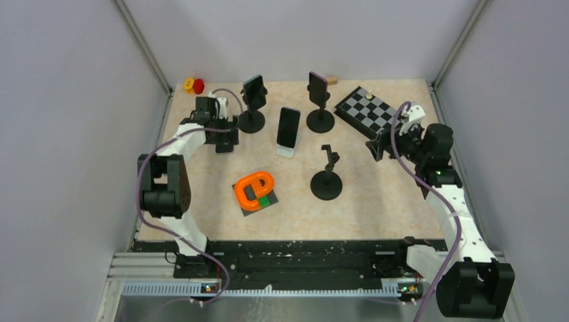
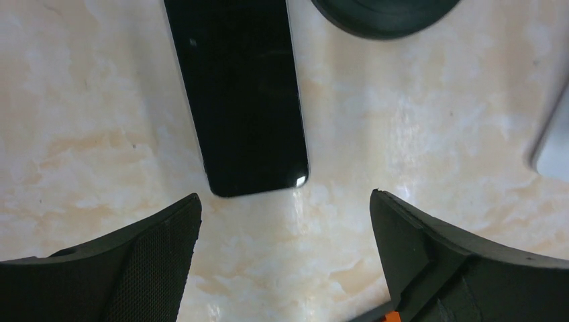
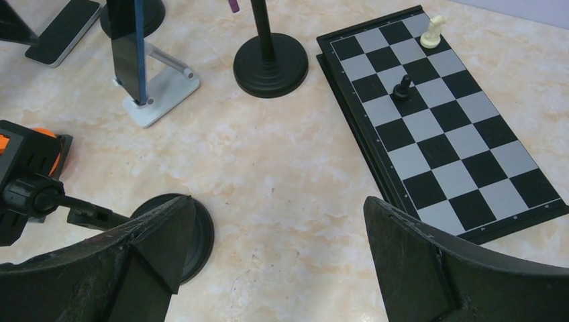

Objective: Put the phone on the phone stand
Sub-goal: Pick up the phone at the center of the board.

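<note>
A black phone (image 2: 238,94) lies flat, screen up, on the beige table; it also shows in the right wrist view (image 3: 67,30). My left gripper (image 2: 285,201) is open and empty just above it, the phone's near end lying ahead of the fingertips; from above the gripper (image 1: 227,141) partly hides the phone. The empty black phone stand (image 1: 327,178) with a round base and small clamp stands mid-table; its base shows in the right wrist view (image 3: 178,235). My right gripper (image 3: 278,201) is open and empty over bare table to the right of that stand, shown from above (image 1: 379,144).
Three other stands hold phones: a black one (image 1: 253,100), a white one (image 1: 288,131) and a black one with a purple-edged phone (image 1: 319,97). A chessboard (image 1: 368,111) with two pieces lies back right. An orange link toy (image 1: 255,190) lies front centre. A red-yellow object (image 1: 194,85) sits at the back left.
</note>
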{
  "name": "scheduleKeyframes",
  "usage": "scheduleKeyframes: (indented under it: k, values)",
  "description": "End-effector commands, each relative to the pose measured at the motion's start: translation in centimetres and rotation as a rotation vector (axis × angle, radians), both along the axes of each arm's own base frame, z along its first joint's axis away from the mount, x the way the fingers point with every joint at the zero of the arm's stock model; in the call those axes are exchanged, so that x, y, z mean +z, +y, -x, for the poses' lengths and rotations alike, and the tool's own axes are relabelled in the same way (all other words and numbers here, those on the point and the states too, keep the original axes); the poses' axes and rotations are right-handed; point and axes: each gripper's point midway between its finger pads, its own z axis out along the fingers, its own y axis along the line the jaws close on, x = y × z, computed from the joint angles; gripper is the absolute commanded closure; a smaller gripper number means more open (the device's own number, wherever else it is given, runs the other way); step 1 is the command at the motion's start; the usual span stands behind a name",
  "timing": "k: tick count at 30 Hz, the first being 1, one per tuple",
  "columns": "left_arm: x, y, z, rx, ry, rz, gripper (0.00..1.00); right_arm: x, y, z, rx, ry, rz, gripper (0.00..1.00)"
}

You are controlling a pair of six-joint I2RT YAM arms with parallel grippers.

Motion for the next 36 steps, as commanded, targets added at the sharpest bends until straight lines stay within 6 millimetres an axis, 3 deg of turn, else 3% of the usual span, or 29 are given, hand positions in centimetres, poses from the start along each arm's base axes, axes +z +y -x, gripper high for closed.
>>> scheduleKeyframes:
  k: [1,10,22,27,36]
  values:
    - [0.6,1.1,-4.3,0.061,-0.05,-0.031,0.01,2.5,0.4,-0.3,0.025,-0.066,-0.016,0.01]
    - [-2.1,2.5,-6.7,0.067,0.011,-0.079,0.01,2.0,0.5,-0.4,0.032,-0.05,-0.019,0.01]
    - [-5.0,2.7,-7.9,0.027,0.109,-0.097,0.01,1.8,0.5,-0.5,0.029,-0.045,-0.015,0.01]
    - [-5.8,2.8,-7.6,0.017,0.142,-0.099,0.02,1.8,0.4,-0.5,0.029,-0.044,-0.014,0.01]
    - [-7.7,2.0,-5.6,-0.002,0.203,-0.053,0.16,1.8,0.6,-0.4,0.037,-0.045,-0.017,0.01]
